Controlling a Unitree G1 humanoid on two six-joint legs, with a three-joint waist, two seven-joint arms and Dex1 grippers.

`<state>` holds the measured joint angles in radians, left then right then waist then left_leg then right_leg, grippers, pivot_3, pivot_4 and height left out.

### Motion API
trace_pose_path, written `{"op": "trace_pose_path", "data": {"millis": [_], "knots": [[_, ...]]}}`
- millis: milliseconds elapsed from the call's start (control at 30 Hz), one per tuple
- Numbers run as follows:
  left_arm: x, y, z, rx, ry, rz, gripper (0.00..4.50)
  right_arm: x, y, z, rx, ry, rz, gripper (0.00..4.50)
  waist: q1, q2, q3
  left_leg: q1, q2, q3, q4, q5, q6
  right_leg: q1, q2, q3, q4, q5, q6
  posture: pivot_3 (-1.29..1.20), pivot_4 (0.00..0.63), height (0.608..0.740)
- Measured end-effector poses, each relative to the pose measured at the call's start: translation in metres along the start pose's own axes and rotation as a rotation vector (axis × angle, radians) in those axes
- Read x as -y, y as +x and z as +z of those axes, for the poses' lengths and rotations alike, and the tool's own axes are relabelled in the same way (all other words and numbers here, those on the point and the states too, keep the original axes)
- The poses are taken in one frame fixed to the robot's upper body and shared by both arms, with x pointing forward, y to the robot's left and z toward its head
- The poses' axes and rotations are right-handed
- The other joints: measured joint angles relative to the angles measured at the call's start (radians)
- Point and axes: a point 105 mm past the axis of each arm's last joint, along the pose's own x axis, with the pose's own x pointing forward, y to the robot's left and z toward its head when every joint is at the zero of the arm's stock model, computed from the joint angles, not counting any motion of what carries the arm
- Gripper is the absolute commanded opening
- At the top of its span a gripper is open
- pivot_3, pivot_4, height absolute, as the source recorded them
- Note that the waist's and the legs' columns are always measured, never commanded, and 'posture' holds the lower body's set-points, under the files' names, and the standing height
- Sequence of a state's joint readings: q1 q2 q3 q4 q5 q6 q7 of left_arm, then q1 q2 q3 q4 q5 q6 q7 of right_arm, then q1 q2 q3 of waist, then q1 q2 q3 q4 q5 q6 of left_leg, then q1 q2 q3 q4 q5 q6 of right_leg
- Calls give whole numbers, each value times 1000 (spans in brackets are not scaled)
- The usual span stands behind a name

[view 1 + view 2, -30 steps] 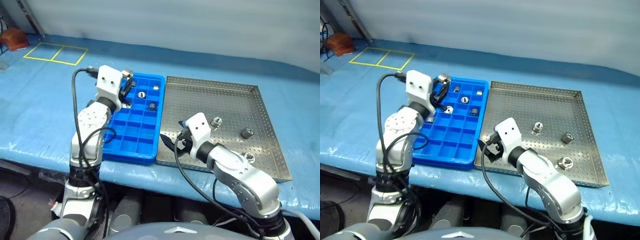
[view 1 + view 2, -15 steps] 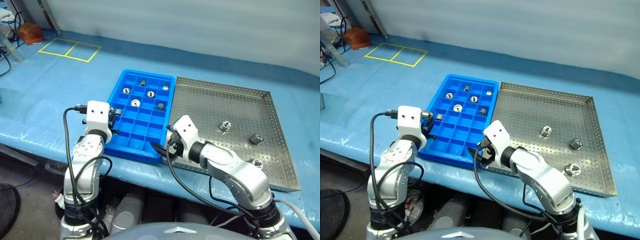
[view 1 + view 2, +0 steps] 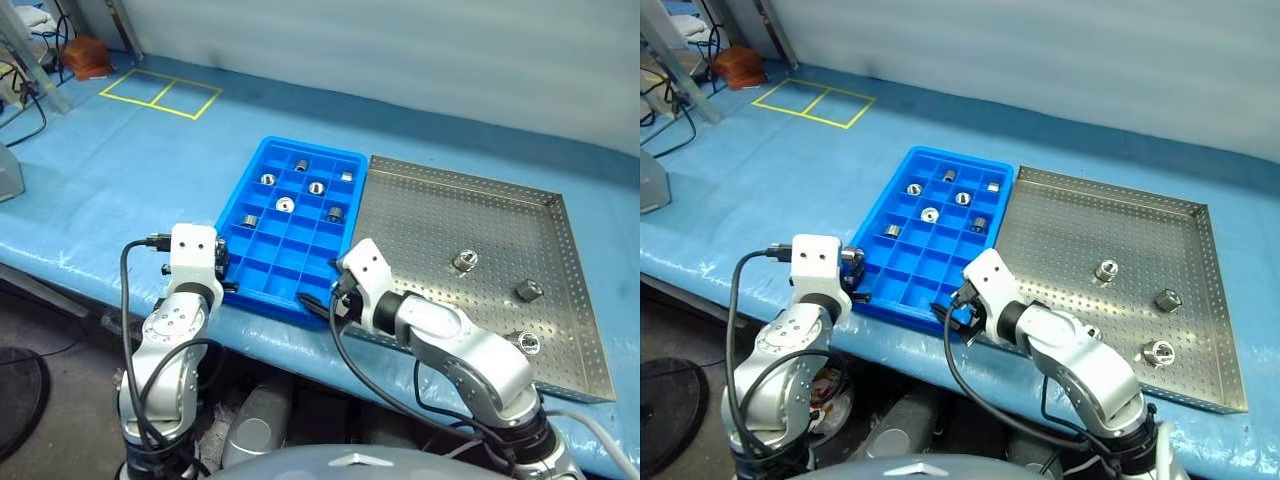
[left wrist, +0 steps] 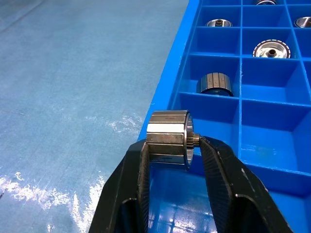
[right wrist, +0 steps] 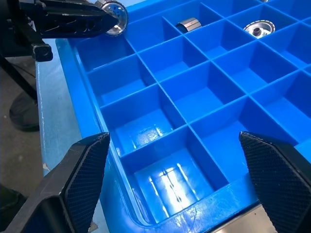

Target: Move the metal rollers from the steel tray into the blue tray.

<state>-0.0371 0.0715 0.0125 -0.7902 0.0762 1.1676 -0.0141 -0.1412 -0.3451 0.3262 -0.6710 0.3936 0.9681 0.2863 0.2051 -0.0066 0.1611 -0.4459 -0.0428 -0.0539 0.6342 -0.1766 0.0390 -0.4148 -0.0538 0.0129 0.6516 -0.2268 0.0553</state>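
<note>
Your left tool [image 4: 168, 145] grips a metal roller [image 4: 168, 138] at the blue tray's [image 3: 262, 292] near-left edge; your right tool [image 5: 175, 179] gapes wide over the near compartments, holding nothing.

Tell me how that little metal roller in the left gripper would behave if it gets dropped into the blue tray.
The roller looks solid steel, so probably heavy for its size and stiff. Its round, shiny body would likely roll and slip easily, but the blue tray has walled cells that should stop it. The left gripper clamps it across its flat ends.
</note>
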Motion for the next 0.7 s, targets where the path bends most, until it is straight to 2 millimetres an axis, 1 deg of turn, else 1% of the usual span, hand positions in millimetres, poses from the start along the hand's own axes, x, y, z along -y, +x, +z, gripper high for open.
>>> {"op": "trace_pose_path", "data": {"millis": [67,133,167,233,300,400,433,533,600,667,700], "knots": [[1,-1,0,-4,-2,-4,1261,-1,0,0,2,1,1,4500,6,-1,-1,0,0,0,-4,1,-1,0,0,0,-3,0,-1,338,150,740],[1,-2,-1,-13,-1,-8,1261,-1,0,0,2,3,2,4500,9,0,-1,0,0,0,-6,1,-1,0,1,0,-5,3,-4,331,150,740],[1,-3,-1,-16,3,-10,1982,-1,0,0,1,4,2,4500,10,0,-1,0,0,0,-7,1,-1,0,1,0,-6,3,-4,331,150,740],[-1,-3,-5,-53,9,-16,2555,-1,0,-1,-1,5,1,4500,12,0,-1,0,0,0,-8,1,-1,0,2,-1,-7,3,-5,325,150,740],[-2,-2,-5,-65,30,-24,3247,-2,0,-1,0,7,-1,4500,14,0,-1,0,0,0,-8,1,-1,0,2,-1,-7,3,-5,318,150,740],[-9,-1,-11,-108,58,-20,4291,-1,-1,-3,-2,14,-9,4500,15,0,-1,0,1,0,-8,1,-1,0,3,-1,-7,2,-3,288,150,740],[-10,0,-10,-107,82,-24,4492,-2,-2,-3,-2,17,-13,4500,15,-1,-1,0,1,0,-8,1,-1,0,2,-1,-7,2,-3,288,150,740],[-20,8,-3,-92,186,-35,4492,-1,-5,-4,5,42,-36,4500,14,0,-1,0,1,-1,-8,1,-2,0,2,-1,-7,1,-3,268,150,740],[-22,14,4,-66,210,-35,4492,1,-7,-2,12,43,-54,4500,12,0,-1,0,1,0,-8,1,-2,0,2,-1,-8,1,-1,242,150,740],[-22,22,17,-10,226,-40,4492,4,-9,-2,18,53,-78,4500,12,-1,-1,0,1,0,-8,1,-2,0,1,-1,-8,1,-1,226,150,740],[-20,28,29,37,233,-46,4492,6,-12,-2,26,70,-104,4500,13,-1,-1,0,1,0,-8,1,-2,0,1,-1,-8,1,-2,201,150,740]]}}
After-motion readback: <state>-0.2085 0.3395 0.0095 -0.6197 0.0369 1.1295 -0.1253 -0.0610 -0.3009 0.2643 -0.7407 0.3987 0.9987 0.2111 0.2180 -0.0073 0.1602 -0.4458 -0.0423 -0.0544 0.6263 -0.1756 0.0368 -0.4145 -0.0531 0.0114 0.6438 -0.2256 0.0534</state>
